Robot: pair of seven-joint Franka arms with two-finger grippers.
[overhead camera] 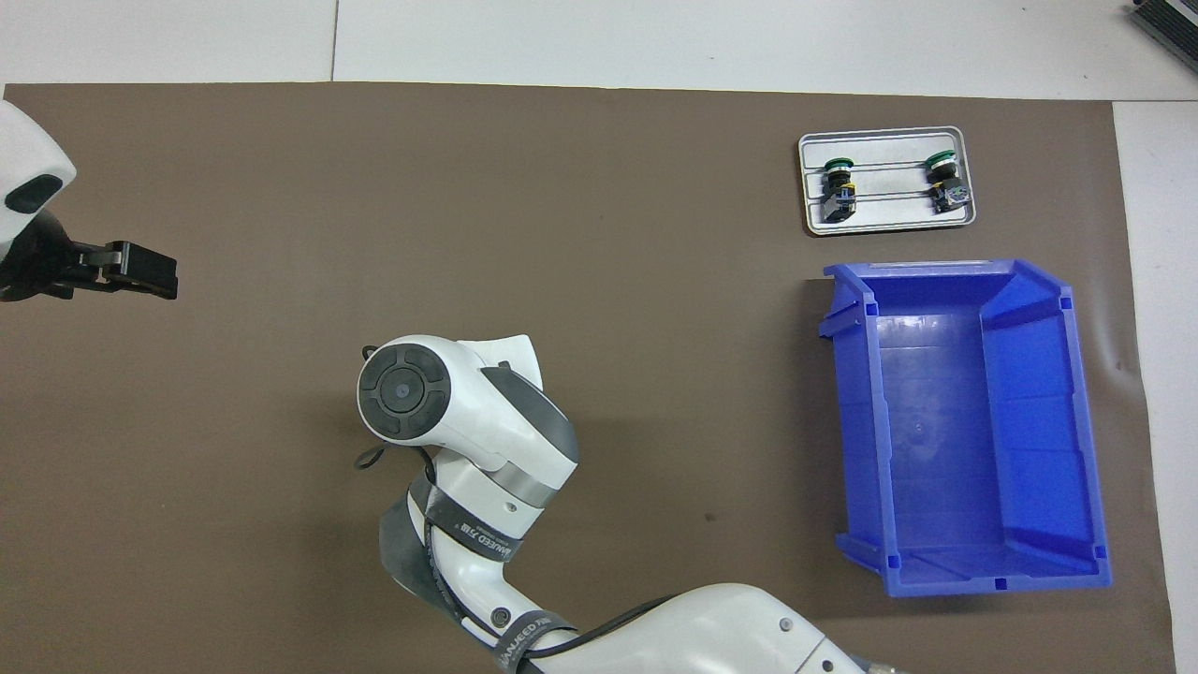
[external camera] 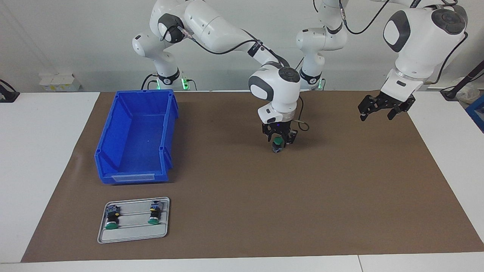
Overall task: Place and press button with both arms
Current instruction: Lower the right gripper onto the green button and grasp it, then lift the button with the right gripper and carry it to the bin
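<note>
While unobstructed, bin (external camera: 136, 139) beside tray (external camera: 134, 221)

1. mat (external camera: 340, 196): brown, matt, paper-like, faintly creased.
2. bin (external camera: 113, 143): blue plastic, smooth, slightly glossy.
3. tray (external camera: 132, 233): grey metal look, ribbed, dull sheen.
4. arms (external camera: 211, 26): white glossy plastic shells, dark matt joint caps.
5. button (external camera: 278, 142): smooth green cap, black body.
6. table (external camera: 34, 158): white, smooth, matt.
7. left gripper (external camera: 378, 113): black, matt.

The right arm's grey band (overhead camera: 487, 543) carries white lettering, too small to read.
</note>
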